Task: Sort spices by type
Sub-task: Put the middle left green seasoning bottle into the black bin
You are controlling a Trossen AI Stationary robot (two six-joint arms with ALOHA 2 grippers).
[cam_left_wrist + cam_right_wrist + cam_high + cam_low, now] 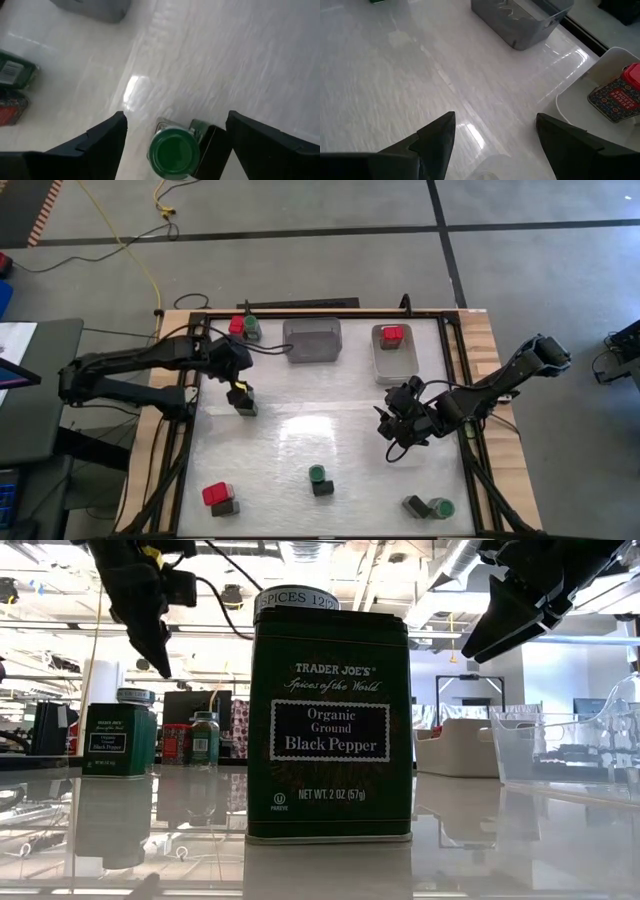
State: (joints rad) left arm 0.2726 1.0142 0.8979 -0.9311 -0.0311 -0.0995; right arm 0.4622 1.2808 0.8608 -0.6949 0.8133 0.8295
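**A:** ok so where's everything sitting on the bench (pixel 300 450)?

**B:** Overhead view: the left end effector (pixel 241 394) hangs at left of centre, right above a green-lidded jar (pixel 249 408) paired with a dark tin (pixel 241 410). In the left wrist view its two fingers (pixel 95 145) are spread wide, with the jar (pixel 174 151) and tin (pixel 210 150) between them, touching neither. So open, holding nothing.

**A:** and the right one?

**B:** The right end effector (pixel 395 423) is right of centre, just below the white tray (pixel 380 365) in the frame. Right wrist view shows its fingers (pixel 435 140) apart with only bare bench between them, so it's open and empty too.

**A:** what's sorted so far?

**B:** The white tray holds one red-topped box (pixel 392 336). The grey tray (pixel 312 340) sits top centre; can't tell if there's anything in it. Up at the top left of the bench there's another red-topped one (pixel 237 325) beside a green jar (pixel 252 330).

**A:** rest of the spices?

**B:** Along the bottom: a red-topped box beside a dark tin (pixel 220 498) at lower left, a green jar with a dark tin (pixel 320 481) at bottom centre, and a dark tin lying next to a green jar (pixel 428 506) at lower right. The low view is mostly filled by a Trader Joe's black pepper tin (pixel 330 725), upright, with another like it (pixel 117 738) further back on the left.
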